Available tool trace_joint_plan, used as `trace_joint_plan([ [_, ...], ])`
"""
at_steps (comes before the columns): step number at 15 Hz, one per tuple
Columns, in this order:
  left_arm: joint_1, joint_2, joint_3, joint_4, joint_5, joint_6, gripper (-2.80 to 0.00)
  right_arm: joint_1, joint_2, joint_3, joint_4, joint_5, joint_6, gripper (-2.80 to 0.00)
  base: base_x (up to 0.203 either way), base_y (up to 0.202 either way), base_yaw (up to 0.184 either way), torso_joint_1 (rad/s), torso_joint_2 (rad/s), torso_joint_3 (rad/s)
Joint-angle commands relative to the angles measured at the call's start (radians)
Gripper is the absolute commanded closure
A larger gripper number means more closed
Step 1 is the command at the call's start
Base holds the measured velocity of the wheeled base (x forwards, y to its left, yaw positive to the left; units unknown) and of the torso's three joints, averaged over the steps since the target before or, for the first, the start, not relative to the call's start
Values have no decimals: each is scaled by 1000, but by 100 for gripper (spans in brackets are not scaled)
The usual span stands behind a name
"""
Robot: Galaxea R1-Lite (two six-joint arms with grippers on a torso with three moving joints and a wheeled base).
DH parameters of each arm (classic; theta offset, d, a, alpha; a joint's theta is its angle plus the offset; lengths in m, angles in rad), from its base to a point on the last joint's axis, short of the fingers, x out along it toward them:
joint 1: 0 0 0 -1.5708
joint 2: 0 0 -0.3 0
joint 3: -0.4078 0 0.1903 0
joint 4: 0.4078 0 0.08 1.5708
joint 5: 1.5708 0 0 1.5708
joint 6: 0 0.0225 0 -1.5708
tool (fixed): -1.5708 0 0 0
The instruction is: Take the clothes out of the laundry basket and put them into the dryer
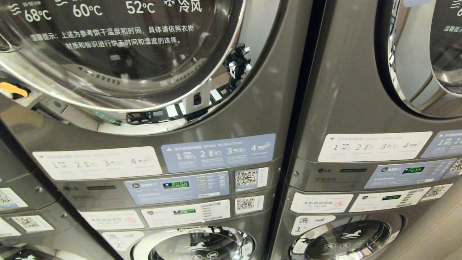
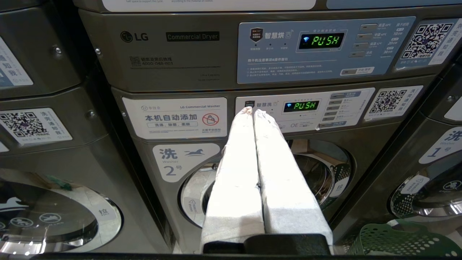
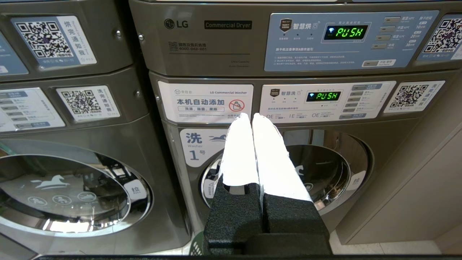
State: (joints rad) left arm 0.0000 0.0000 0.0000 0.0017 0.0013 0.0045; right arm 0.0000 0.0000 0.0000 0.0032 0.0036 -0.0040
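We find the green laundry basket (image 2: 400,240) on the floor at the foot of the machines, only its lattice-holed wall showing in the left wrist view, and a sliver of green shows in the right wrist view too; we cannot see any clothes in it. Above it stands a stacked LG unit: the upper panel (image 2: 202,50) reads "LG Commercial Dryer", its green display (image 2: 321,40) reading "PUSH", and the lower one (image 2: 177,117) reads "LG Commercial Washer", marked "Washer 2" beside its round door (image 2: 317,173). The neighbouring stack carries the same labels, with "Washer 1" (image 3: 196,146) and QR-code stickers (image 3: 415,94). In the head view the dryer door (image 1: 119,54) shows "68°C", "60°C", "52°C" and is shut. The left gripper (image 2: 252,111) points slantwise down at the washer panel, its white-wrapped fingers pressed together on nothing; the right gripper (image 3: 251,116) is posed likewise, fingers together and empty.
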Motion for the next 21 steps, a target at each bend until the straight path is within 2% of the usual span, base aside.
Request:
trace_joint_plan([
  [1, 0, 0, 2, 0, 2, 0, 0, 0, 0, 0, 0, -1, -1, 0, 0, 0, 0, 0, 0, 0],
  [21, 0, 1, 2, 0, 0, 0, 0, 0, 1, 0, 0, 1, -1, 0, 0, 0, 0, 0, 0, 0],
])
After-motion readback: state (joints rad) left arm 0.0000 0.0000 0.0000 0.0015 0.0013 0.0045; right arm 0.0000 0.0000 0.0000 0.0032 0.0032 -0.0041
